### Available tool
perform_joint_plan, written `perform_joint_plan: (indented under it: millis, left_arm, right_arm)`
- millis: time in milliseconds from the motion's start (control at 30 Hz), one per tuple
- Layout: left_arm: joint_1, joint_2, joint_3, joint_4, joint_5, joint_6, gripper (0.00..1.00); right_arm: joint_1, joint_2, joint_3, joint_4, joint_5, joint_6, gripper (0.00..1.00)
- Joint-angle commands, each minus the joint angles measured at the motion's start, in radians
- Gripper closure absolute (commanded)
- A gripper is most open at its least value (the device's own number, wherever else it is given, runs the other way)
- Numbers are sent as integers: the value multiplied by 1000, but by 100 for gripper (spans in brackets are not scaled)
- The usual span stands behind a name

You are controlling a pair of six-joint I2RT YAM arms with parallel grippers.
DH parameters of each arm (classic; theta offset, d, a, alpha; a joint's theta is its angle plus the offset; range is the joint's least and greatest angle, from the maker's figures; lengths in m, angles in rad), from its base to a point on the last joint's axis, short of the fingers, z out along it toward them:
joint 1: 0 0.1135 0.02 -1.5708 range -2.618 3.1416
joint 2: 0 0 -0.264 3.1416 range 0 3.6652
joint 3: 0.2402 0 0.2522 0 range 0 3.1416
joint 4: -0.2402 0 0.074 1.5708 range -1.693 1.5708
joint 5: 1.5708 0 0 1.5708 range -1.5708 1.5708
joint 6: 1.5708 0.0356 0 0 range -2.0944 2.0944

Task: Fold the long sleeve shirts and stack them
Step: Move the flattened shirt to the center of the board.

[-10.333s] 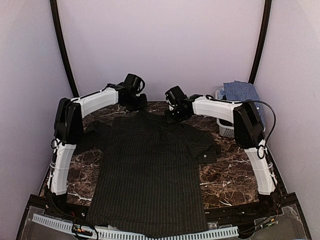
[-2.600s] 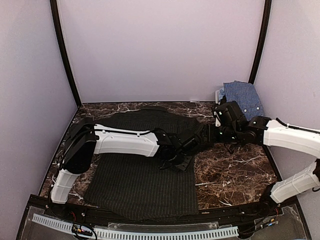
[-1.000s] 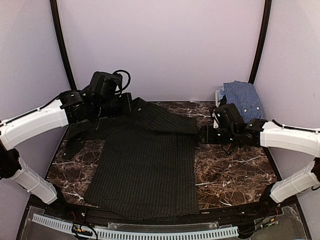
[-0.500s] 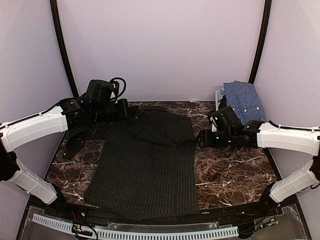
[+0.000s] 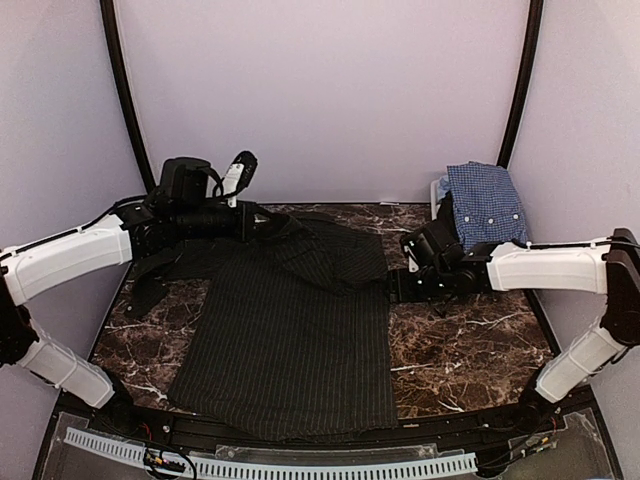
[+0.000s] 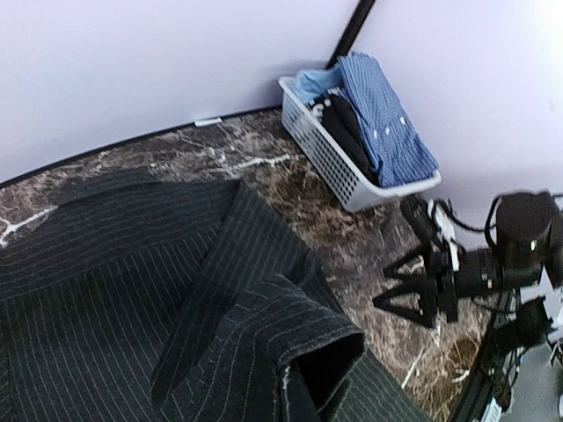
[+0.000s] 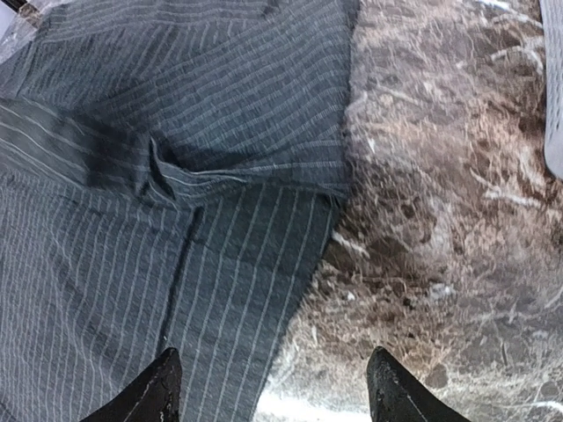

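The black pinstriped long sleeve shirt [image 5: 290, 340] lies flat on the marble table, its right sleeve folded back across the chest. My left gripper [image 5: 260, 225] is shut on that sleeve near the far left. The left wrist view shows the cuff [image 6: 308, 347] bunched right below the camera, with the fingers hidden. My right gripper [image 5: 396, 285] is open and low at the shirt's right edge [image 7: 325, 202], its fingertips [image 7: 163, 387] straddling cloth and marble. The blue-and-white checked shirt [image 5: 485, 200] hangs over the basket.
A white slatted basket [image 6: 339, 171] stands at the far right corner and holds the checked shirt [image 6: 383, 123] and darker clothes. Bare marble [image 5: 470, 340] lies right of the black shirt. The shirt's left sleeve [image 5: 150, 275] trails off to the left. Walls close in the back and sides.
The left gripper has lifted the sleeve higher, so the folded part now sags over the chest. The right gripper has moved right to the shirt's right edge.
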Motion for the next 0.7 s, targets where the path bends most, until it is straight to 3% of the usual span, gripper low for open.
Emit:
perform_joint_plan:
  millis: [0,167,333,667]
  left_arm:
    - [-1,-52,-97,-62,168,105,100]
    - [-1,-114,-203,-146,127,84,100]
    - [-1,-166,-243,-231,-80,64,100]
    - [-1,-168,-227,-213,-179,55,100]
  right_arm:
    - [-20,38,75,22,19,-37,31]
    - [-89,106,111,58,-35,-48,31]
    - [-168,231,179,123,-152,-57,33]
    - [-225,457,335,157,-225,-54,49]
